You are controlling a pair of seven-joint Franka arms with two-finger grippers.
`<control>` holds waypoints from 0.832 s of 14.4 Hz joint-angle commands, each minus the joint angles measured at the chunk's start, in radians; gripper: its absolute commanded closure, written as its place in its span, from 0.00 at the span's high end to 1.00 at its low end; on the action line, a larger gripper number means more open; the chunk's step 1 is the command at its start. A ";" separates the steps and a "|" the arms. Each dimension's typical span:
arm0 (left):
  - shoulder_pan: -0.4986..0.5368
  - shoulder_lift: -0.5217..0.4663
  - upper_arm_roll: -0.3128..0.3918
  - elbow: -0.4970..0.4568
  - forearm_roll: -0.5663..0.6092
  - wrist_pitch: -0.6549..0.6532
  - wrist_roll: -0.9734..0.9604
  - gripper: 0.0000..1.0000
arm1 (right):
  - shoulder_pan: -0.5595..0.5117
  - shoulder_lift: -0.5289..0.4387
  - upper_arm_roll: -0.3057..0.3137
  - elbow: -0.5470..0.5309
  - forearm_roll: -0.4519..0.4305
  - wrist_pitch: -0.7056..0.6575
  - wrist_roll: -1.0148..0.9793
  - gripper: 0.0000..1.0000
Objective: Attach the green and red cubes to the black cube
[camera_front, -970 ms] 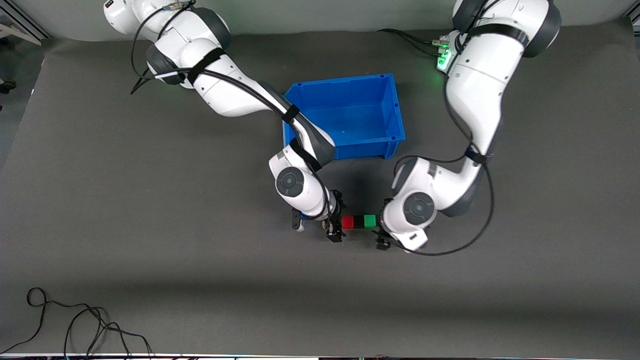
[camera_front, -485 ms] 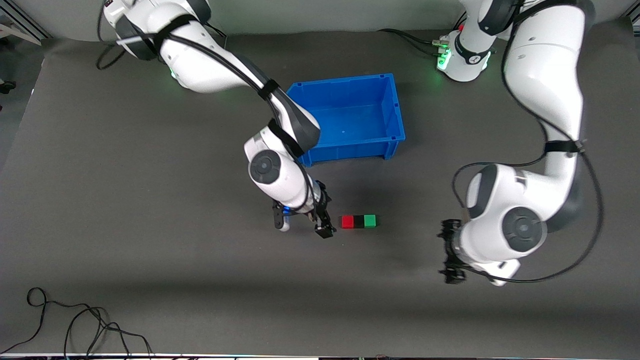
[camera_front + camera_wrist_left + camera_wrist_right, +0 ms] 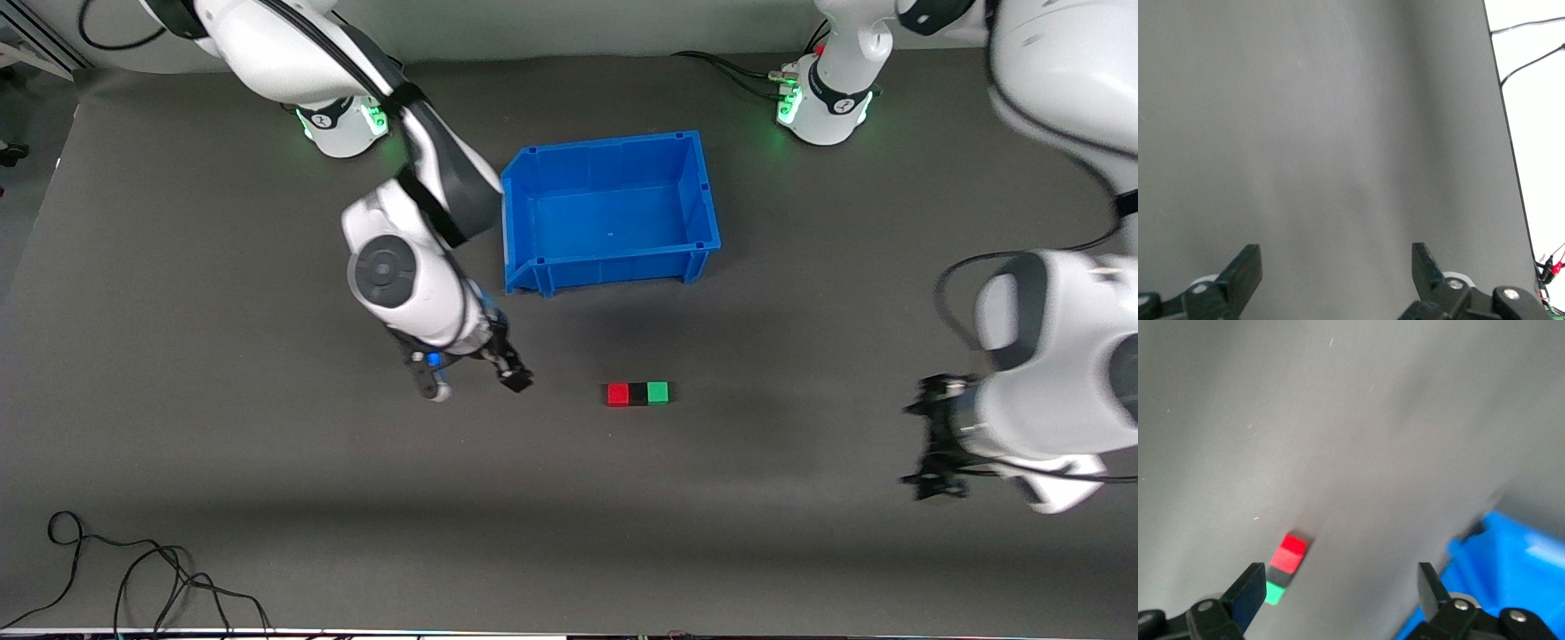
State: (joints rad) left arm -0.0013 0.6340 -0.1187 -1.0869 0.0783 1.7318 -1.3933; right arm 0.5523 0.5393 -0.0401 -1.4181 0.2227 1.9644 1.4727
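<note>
The red cube (image 3: 618,394), black cube (image 3: 637,394) and green cube (image 3: 658,392) lie on the mat in one touching row, black in the middle. My right gripper (image 3: 508,372) is open and empty, above the mat on the row's red side, toward the right arm's end. In the right wrist view its gripper (image 3: 1339,580) is open, and the red cube (image 3: 1290,553), black cube (image 3: 1279,575) and green cube (image 3: 1274,593) show beside one finger. My left gripper (image 3: 931,444) is open over bare mat toward the left arm's end. The left wrist view shows the gripper (image 3: 1336,260) empty.
An empty blue bin (image 3: 613,267) stands farther from the front camera than the cube row; it also shows in the right wrist view (image 3: 1511,567). Loose black cables (image 3: 133,578) lie near the front edge at the right arm's end. The table edge (image 3: 1508,133) shows in the left wrist view.
Both grippers have drawn away from the cube row and risen, the right toward its own end, the left toward its own end. The three joined cubes have not moved.
</note>
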 commanded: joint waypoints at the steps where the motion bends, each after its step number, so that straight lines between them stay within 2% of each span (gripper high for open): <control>1: 0.075 -0.063 -0.016 -0.016 -0.002 -0.066 0.158 1.00 | 0.009 -0.105 -0.065 -0.051 0.004 -0.097 -0.127 1.00; 4: 0.139 -0.123 -0.013 -0.011 -0.002 -0.207 0.386 1.00 | 0.012 -0.203 -0.164 -0.042 0.004 -0.248 -0.289 1.00; 8: 0.254 -0.200 -0.016 -0.010 -0.034 -0.345 0.730 1.00 | -0.057 -0.350 -0.181 -0.119 -0.028 -0.288 -0.553 1.00; 12: 0.305 -0.238 -0.012 -0.007 -0.034 -0.434 1.077 1.00 | -0.147 -0.415 -0.175 -0.142 -0.101 -0.401 -0.892 1.00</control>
State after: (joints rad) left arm 0.2959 0.4185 -0.1231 -1.0848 0.0534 1.3313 -0.4476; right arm 0.4365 0.1763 -0.2261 -1.5170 0.1639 1.5907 0.7140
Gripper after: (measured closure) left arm 0.000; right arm 0.000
